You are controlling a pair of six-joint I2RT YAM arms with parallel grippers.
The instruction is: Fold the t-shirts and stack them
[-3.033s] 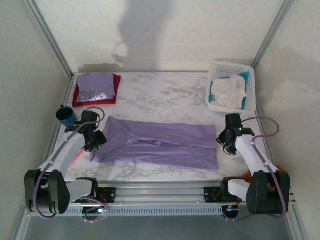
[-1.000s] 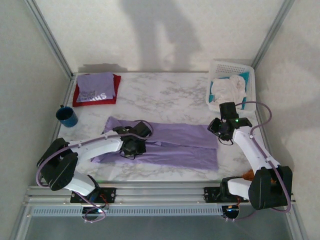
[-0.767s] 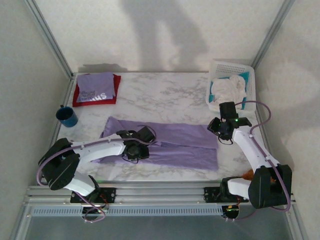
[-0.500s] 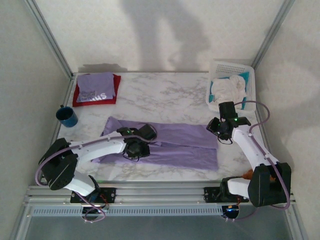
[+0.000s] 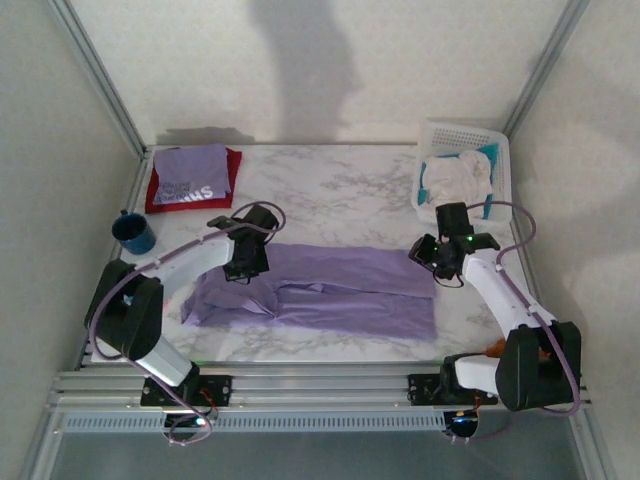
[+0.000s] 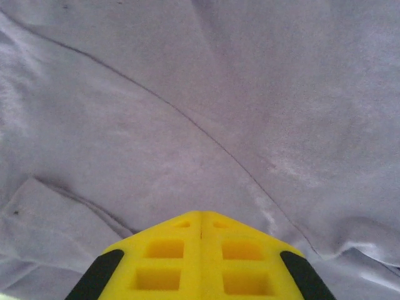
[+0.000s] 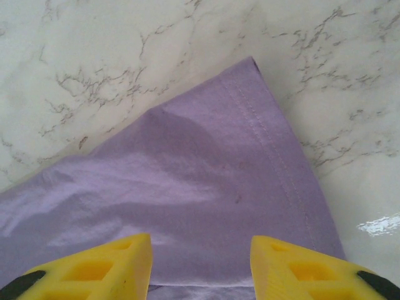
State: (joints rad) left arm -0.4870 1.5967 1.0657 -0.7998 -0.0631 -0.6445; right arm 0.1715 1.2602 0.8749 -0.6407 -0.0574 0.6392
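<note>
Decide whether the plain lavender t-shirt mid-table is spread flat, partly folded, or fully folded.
Partly folded: the lavender t-shirt lies as a long strip with overlapping layers, not yet a compact square.

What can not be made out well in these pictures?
Left wrist view: whether the shut left claw pinches the purple shirt; its own fingers hide the contact.
Top view: the lettering on the folded shirt, too small.
Top view: basket contents under the white cloth.
</note>
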